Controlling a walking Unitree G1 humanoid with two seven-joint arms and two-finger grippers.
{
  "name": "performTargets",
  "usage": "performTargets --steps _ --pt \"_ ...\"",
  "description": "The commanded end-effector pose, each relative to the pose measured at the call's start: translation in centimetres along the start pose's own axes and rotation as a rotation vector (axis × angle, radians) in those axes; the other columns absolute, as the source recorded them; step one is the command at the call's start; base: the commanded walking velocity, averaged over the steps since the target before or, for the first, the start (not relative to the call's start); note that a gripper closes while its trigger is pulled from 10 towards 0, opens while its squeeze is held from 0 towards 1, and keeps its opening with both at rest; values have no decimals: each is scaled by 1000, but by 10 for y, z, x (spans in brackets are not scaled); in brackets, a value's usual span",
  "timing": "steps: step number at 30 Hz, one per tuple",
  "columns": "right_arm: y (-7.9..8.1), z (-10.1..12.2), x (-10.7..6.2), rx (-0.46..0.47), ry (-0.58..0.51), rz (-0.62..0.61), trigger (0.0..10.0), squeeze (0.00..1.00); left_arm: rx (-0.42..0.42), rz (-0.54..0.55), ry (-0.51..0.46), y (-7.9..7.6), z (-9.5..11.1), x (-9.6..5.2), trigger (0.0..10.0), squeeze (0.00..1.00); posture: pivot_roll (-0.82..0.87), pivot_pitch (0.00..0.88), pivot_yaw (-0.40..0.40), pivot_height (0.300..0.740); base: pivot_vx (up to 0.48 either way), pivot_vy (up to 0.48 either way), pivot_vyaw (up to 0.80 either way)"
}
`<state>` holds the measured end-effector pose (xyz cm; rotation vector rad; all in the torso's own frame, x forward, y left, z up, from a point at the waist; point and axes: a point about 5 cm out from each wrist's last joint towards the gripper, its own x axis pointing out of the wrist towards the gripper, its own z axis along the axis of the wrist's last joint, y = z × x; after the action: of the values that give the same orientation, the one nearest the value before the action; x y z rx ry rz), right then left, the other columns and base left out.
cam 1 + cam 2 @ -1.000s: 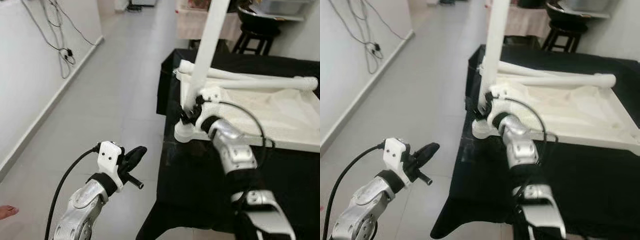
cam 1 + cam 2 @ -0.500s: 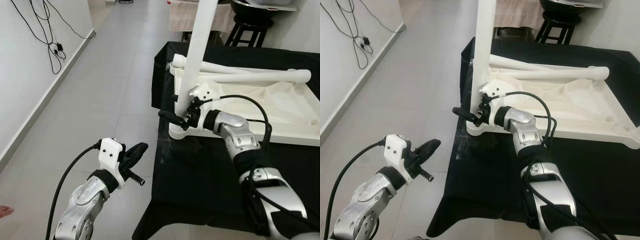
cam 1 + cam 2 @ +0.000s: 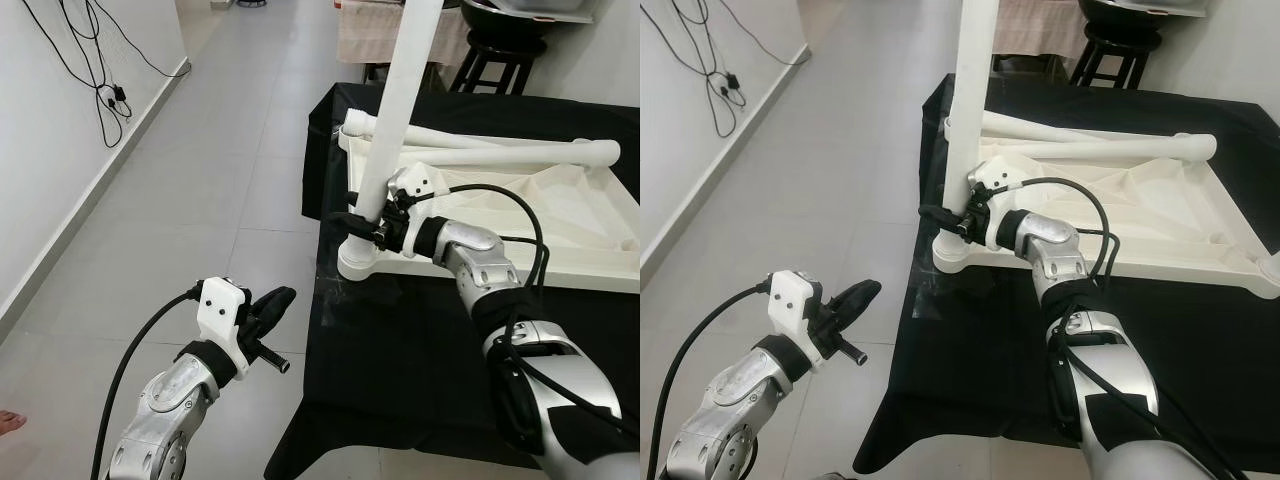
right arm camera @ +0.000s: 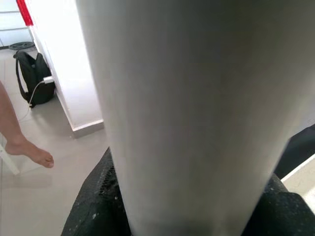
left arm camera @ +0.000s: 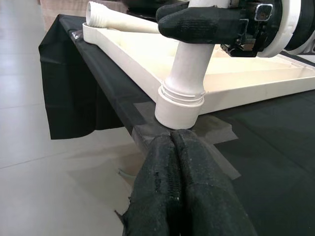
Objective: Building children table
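Observation:
A white children's table top (image 3: 520,215) lies upside down on a black-covered table (image 3: 420,340). One white leg (image 3: 395,110) stands upright in the near left corner socket (image 3: 358,262). My right gripper (image 3: 362,222) is shut on this leg just above the socket, a black finger on each side of it (image 4: 93,196). Two more white legs (image 3: 500,155) lie across the far side of the table top. My left gripper (image 3: 270,305) is shut on nothing, hanging over the floor left of the table; in the left wrist view its fingertips (image 5: 182,187) point at the socket.
Grey tiled floor (image 3: 200,200) stretches left of the table, with a white wall and hanging cables (image 3: 105,95). A black stool (image 3: 505,60) stands beyond the table. A person's bare foot (image 4: 29,150) and a black bag (image 4: 34,78) are on the floor.
The camera has held still since a second ago. My right gripper has shifted and turned on the upright leg, which leans a touch more to the right. The left arm stays put.

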<state>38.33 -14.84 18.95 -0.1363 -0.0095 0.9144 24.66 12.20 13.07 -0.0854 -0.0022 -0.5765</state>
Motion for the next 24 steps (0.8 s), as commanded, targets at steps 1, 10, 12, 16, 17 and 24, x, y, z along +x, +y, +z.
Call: performTargets --steps 1,10,12,16,17,24 --pt "5 -23 -9 25 43 -1 0 0 -8 -11 6 -2 0 -2 10000 0 71 105 -53 740 0 0 0" --pt "2 -67 -37 43 285 -782 0 0 -10 -15 11 0 -1 -5 10000 0 51 106 -54 740 0 0 0" --pt "25 -68 -35 84 268 -842 0 0 -9 -17 13 0 -1 -5 10000 0 51 112 -43 740 0 0 0" --pt "50 -50 -21 77 157 -757 0 0 -12 -25 19 2 -2 -3 10000 0 34 97 -34 740 0 0 0" --pt "45 -48 -18 62 150 -761 0 0 -8 -32 20 2 -2 -2 10000 0 46 98 -50 740 0 0 0" --pt "34 -31 -7 55 153 -836 10000 0 -2 -2 5 3 0 -1 10000 0 48 98 -51 740 0 0 0"
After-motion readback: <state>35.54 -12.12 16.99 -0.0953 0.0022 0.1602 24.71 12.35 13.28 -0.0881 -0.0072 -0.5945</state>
